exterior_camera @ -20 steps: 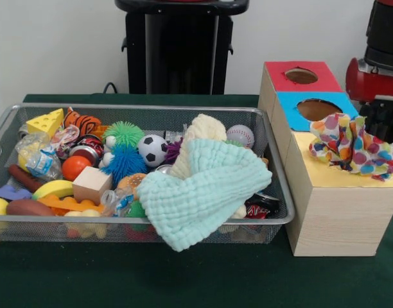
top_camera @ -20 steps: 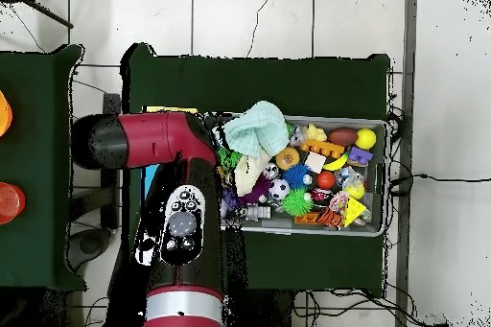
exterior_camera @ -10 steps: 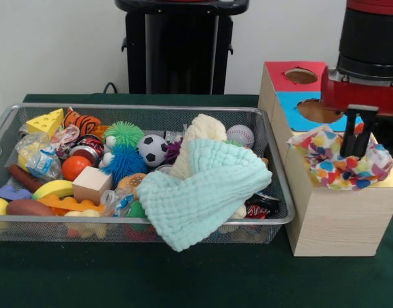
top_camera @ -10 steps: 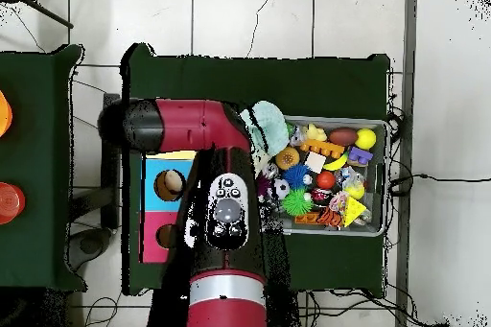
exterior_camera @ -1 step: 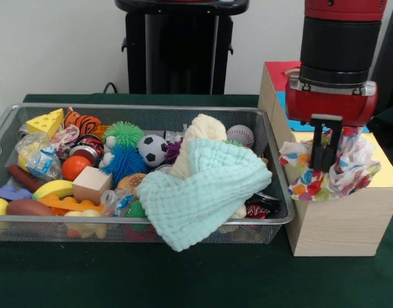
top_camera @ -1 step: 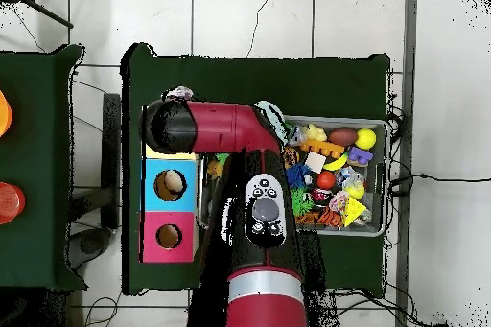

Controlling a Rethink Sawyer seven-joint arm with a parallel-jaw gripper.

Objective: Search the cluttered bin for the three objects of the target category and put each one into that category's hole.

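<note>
Dotted cloth (exterior_camera @ -1 step: 350, 168) dragged w/ gripper (exterior_camera @ -1 step: 324, 157) toward box (exterior_camera @ -1 step: 341, 221) edge.

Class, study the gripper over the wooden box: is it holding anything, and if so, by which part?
The gripper is shut on the polka-dot cloth, pinching a bunched fold near its middle; the rest droops over the yellow top of the wooden box.
</note>
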